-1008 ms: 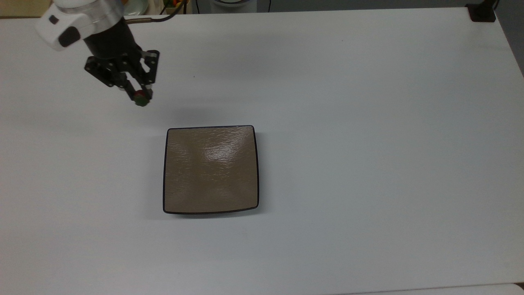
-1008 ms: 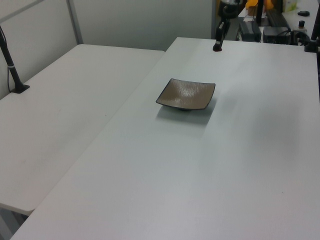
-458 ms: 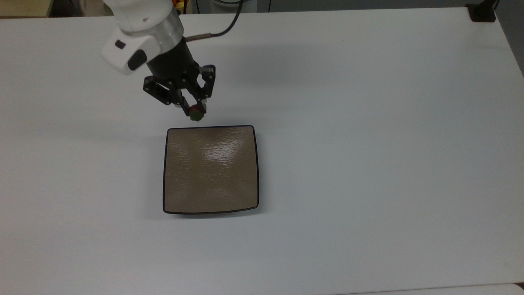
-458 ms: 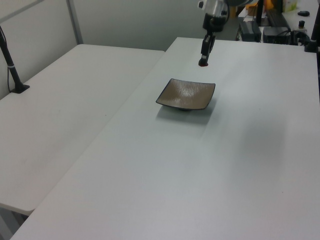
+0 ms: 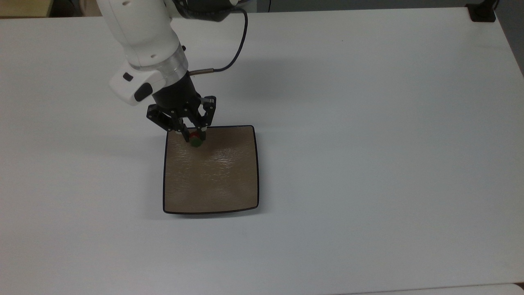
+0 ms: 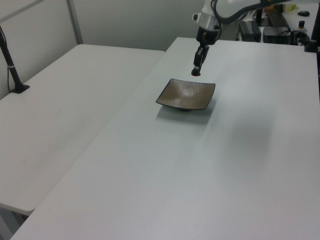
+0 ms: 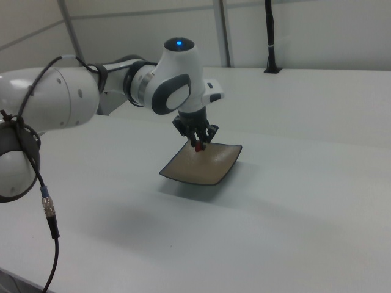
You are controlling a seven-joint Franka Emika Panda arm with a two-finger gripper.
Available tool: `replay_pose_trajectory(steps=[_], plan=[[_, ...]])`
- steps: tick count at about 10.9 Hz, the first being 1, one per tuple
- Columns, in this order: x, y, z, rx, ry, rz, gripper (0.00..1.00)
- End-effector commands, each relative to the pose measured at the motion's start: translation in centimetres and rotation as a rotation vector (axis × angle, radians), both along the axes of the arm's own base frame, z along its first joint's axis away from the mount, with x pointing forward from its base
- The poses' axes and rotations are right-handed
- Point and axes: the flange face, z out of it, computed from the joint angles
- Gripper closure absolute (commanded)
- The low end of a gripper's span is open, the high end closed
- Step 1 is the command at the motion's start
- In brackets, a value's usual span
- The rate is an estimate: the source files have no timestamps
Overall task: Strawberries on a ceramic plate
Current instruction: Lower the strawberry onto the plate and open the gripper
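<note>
A square tan-brown ceramic plate (image 5: 213, 180) (image 6: 186, 95) (image 7: 201, 166) with a thin dark rim lies on the white table. My gripper (image 5: 195, 138) (image 6: 195, 72) (image 7: 199, 146) is shut on a tiny red strawberry (image 5: 196, 141) (image 7: 199, 147) with a green cap. In the top view the berry hangs over the plate's upper left part, just inside the rim. In the left view and the right view the gripper is held a little above the plate, not touching it.
The white table (image 5: 368, 143) spreads wide around the plate. A second white table (image 6: 65, 105) adjoins it on the left view's left. A black post base (image 5: 482, 12) sits at the top view's far right corner. The arm's cable (image 5: 235, 49) trails behind the wrist.
The arm has carried the strawberry from the top view's upper left across to the plate, crossing the plate's upper rim and coming lower. The plate has not moved.
</note>
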Motion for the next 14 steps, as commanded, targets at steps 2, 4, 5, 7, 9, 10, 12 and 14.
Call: replay_pose_trajectory(steps=[2, 4, 5, 7, 9, 10, 12, 14], plan=[[1.2, 1.0, -3.9, -0.017, -0.038, -0.017, 0.85], [1.4, 1.8, -6.0, -0.02, -0.031, -0.01, 0.85], [1.5, 2.1, -6.8, -0.022, -0.026, -0.006, 0.85], [1.7, 2.5, -8.3, -0.032, -0.02, 0.002, 0.85], [1.8, 2.6, -8.7, -0.05, -0.017, 0.015, 0.85], [1.7, 2.5, -8.7, -0.074, -0.016, 0.029, 0.85], [1.4, 2.6, -9.2, -0.076, -0.003, 0.03, 0.41], [1.4, 2.6, -8.8, -0.077, -0.008, 0.035, 0.0]])
